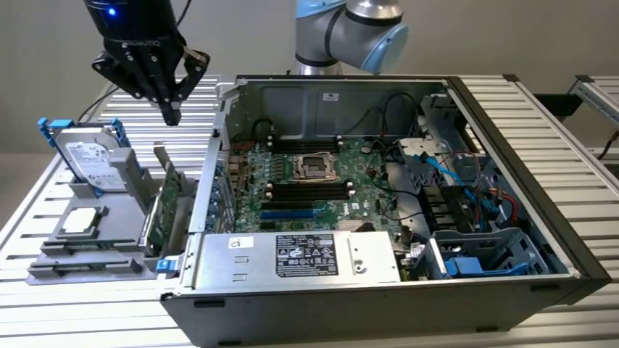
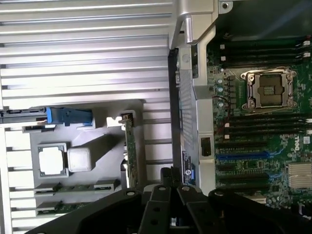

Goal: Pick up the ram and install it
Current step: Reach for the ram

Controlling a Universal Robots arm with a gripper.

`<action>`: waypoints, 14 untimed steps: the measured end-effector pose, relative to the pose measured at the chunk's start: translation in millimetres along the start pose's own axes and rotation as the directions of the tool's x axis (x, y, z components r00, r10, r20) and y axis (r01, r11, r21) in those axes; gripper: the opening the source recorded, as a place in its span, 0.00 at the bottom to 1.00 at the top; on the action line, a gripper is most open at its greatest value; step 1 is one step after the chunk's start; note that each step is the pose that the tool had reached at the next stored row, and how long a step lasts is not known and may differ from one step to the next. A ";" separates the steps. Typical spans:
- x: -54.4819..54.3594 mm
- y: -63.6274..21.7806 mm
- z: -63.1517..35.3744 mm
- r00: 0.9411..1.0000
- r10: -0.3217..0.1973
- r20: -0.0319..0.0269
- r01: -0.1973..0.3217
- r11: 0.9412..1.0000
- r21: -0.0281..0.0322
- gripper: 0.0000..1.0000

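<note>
Gripper (image 1: 172,113) pressed together, nothing pinched; pointed straight down, hanging high over the side of the grey holder (image 1: 124,235) nearest the open computer case (image 1: 541,217), on the exterior view's left; arm (image 1: 349,29) bent behind the case; under the gripper stood the upright expansion card (image 1: 169,199); ram (image 2: 78,187) lay flat in a holder slot, in front of the CPU (image 2: 51,160), well apart from the fingers; hard drive (image 1: 87,156) stood upright in the holder.

the gripper (image 2: 170,173), fingers pressed together and empty, sits at the frame's edge between a gray tray (image 2: 97,146) and the open computer case (image 2: 176,97). the tray holds a processor (image 2: 51,161), an upright green card (image 2: 130,146) and a flat ram stick (image 2: 73,187). the motherboard (image 2: 253,146) lies inside the case.
</note>
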State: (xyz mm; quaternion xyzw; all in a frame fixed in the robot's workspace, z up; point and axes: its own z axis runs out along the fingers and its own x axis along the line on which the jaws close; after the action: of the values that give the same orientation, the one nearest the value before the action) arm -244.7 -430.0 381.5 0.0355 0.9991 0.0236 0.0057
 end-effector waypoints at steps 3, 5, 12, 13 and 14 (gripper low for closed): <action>10.4 -6.1 0.4 1.000 0.000 0.000 0.000 1.000 0.000 0.11; 16.1 -10.3 0.5 1.000 0.000 0.000 0.000 1.000 0.000 0.11; 32.9 -24.6 1.0 1.000 0.000 0.000 0.000 1.000 0.000 0.11; 35.4 -26.6 1.3 1.000 0.000 0.000 0.000 1.000 0.000 0.11; 37.8 -28.4 1.5 1.000 0.000 0.000 0.000 1.000 0.000 0.11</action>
State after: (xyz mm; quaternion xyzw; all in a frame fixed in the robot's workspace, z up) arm -284.3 -455.5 378.3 0.0355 0.9991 0.0236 0.0055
